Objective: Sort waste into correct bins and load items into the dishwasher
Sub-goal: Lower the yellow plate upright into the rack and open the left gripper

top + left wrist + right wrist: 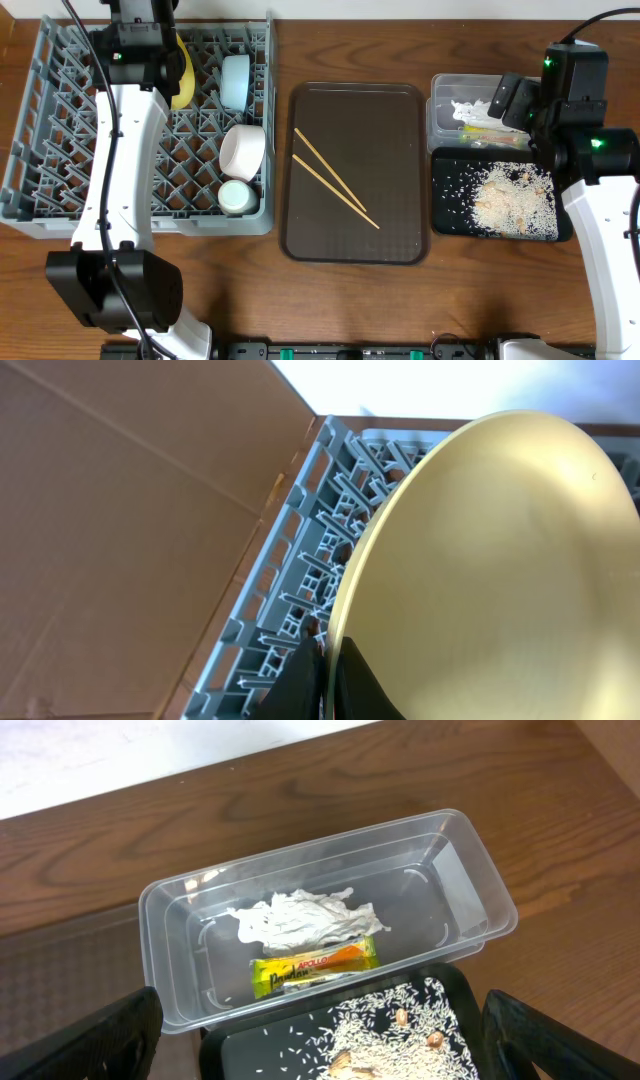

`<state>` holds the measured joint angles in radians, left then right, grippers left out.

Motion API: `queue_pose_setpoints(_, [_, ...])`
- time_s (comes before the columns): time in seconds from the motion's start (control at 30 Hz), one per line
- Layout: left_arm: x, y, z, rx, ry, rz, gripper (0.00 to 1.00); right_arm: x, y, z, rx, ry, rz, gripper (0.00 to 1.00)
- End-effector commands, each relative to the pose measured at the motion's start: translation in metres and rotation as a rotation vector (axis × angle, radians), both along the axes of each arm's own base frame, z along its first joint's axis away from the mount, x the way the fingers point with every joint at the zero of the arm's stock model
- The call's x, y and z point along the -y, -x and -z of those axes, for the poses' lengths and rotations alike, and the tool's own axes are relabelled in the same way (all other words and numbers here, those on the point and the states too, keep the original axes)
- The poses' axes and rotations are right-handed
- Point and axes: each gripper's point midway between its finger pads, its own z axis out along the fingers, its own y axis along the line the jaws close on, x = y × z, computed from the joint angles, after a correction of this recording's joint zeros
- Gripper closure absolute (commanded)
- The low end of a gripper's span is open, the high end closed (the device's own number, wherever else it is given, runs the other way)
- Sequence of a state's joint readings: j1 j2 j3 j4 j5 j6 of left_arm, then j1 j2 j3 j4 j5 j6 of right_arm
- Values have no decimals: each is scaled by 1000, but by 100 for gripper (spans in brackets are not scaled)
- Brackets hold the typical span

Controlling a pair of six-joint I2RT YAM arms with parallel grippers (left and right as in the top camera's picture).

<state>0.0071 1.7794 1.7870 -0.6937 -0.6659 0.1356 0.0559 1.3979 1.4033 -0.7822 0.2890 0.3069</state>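
Yellow plate (pixel 490 570) in clenched left gripper (pixel 325 678) over grey rack (pixel 200 150) on wooden table (pixel 350 300); right gripper (pixel 320 1005) released.

The yellow plate (pixel 500 560) is held on edge over the grey rack (pixel 300 570).

My left arm (pixel 120 150) reaches far forward, the left gripper (pixel 325 665) pinched on the rim of the yellow plate (pixel 500 560). My right arm (pixel 600 230) is bent inward, the right gripper (pixel 320 1010) spread wide, angled downward.
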Motion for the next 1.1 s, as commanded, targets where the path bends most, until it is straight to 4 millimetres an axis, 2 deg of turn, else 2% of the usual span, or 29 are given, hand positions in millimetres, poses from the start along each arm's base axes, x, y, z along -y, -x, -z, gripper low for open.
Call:
queue_pose_setpoints(0.0, [10,-7,9,-82,-71,59,93,7,1,-3,9,4,29,1])
queue_pose_setpoints(0.13, [20,-16,17,-127,-105,113,92,7,1,-3,9,4,29,1])
queue_pose_setpoints(0.37, [20,-24,37,-186,-131,127,93,7,1,-3,9,4,29,1])
queue_pose_setpoints(0.77, [20,-33,32,-183,-177,150,93,7,1,-3,9,4,29,1])
queue_pose_setpoints(1.07, [23,-37,48,-230,-184,166,93,7,1,-3,9,4,29,1])
